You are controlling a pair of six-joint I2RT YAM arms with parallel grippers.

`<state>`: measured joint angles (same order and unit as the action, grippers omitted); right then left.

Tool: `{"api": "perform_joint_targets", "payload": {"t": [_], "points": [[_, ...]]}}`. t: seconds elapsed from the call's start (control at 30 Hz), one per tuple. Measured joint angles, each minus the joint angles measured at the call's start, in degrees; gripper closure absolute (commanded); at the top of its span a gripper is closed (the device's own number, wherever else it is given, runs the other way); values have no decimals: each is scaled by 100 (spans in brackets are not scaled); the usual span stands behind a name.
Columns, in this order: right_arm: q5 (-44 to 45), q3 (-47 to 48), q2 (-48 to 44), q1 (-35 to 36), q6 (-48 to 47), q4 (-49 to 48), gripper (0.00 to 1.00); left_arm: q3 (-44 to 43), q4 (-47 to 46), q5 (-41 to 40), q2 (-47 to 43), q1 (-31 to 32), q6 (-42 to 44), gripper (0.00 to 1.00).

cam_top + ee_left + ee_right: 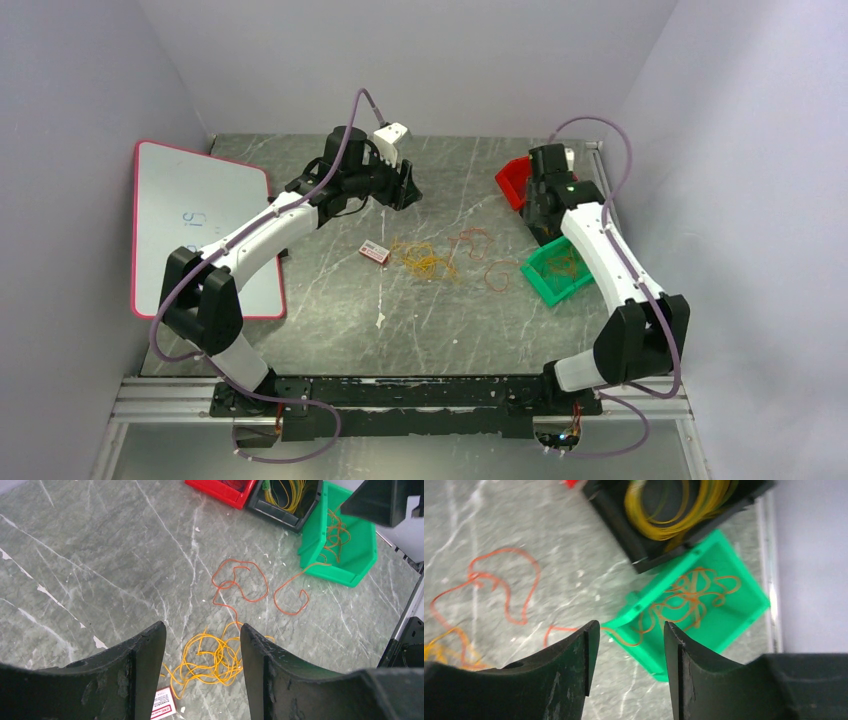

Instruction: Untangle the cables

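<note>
Both arms empty-handed. The left pincer (pixel 202 630) is spread wide, gripping nothing, and hangs over the yellow-orange tangle (pixel 210 657) on the surface (pixel 100 555), with the knot framed between its fingers, likely lined up to pull one strand. Two red-orange wires (pixel 240 580) lie apart just beyond it. One trails over the rim of the green bin (pixel 312 540), which holds more orange wire. The black bin (pixel 616 525) holds coiled yellow ones — bins look colour-sorted. The red bin (pixel 515 180) is too cropped to tell its contents. The right pincer (pixel 631 630), also wide and empty, sits over the green bin's edge — probably to tuck in that trailing strand.
</note>
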<state>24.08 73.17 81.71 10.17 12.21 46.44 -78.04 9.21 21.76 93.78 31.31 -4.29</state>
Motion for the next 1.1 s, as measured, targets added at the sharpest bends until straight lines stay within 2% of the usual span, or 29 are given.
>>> {"api": "perform_joint_targets", "payload": {"t": [0.23, 0.4, 0.57, 0.7, 0.83, 0.97, 1.1], "points": [[-1113, -195, 79, 658, 140, 7, 46, 0, 2, -24, 0, 0, 4, 39], [-1550, -791, 234, 1043, 262, -144, 47, 0, 2, -24, 0, 0, 2, 39], [-1513, -1322, 525, 1217, 448, -313, 47, 0, 0, -22, 0, 0, 2, 38], [-1211, -1366, 841, 1259, 498, -487, 48, 0, 0, -22, 0, 0, 2, 39], [-957, -1366, 1134, 1316, 494, -654, 54, 0, 2, -22, 0, 0, 2, 39], [-739, -1368, 1370, 1325, 490, -739, 66, 0, 0, -22, 0, 0, 2, 39], [-610, -1381, 1458, 1327, 479, -774, 74, 0, 0, -22, 0, 0, 2, 39]]}}
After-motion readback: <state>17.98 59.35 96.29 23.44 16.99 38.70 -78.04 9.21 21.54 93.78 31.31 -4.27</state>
